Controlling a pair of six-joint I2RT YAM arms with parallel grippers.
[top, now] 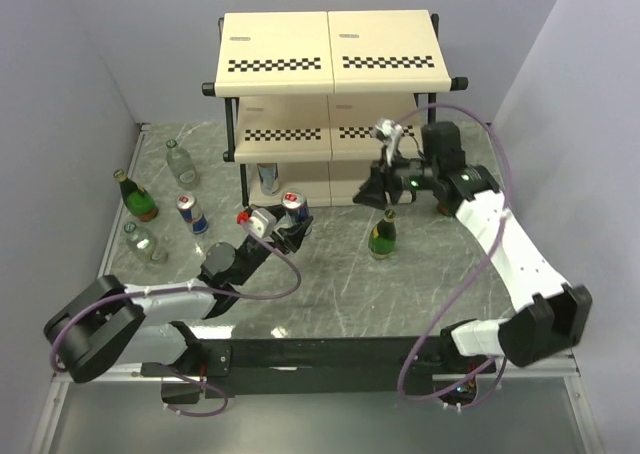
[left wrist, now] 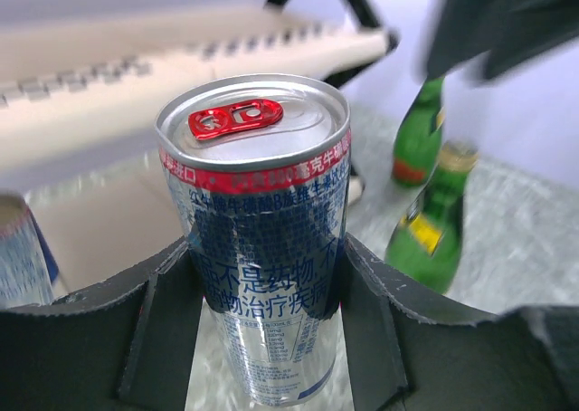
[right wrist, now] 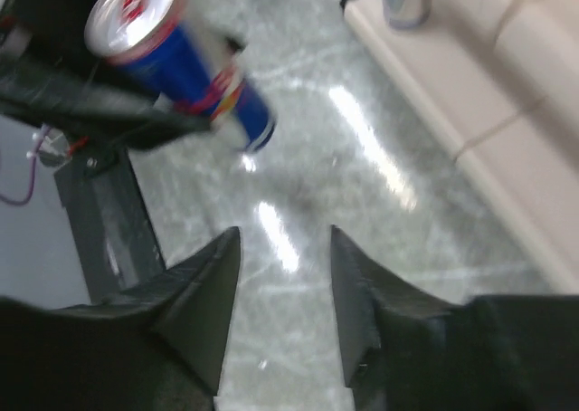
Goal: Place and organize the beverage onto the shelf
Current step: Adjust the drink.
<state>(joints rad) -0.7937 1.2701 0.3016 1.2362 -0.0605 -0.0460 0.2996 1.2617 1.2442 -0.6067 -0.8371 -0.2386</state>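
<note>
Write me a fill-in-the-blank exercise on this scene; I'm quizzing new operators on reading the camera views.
1. The left pincer is closed on a can with a ____ pull tab.
2. The right pincer holds ____.
3. The green bottle in front of the shelf stands ____.
4. The shelved can stands on the ____ board.
Missing words: red; nothing; upright; bottom.

Chinese print on blue-silver can (left wrist: 258, 248), "不是药物", "治疗疾病"
</note>
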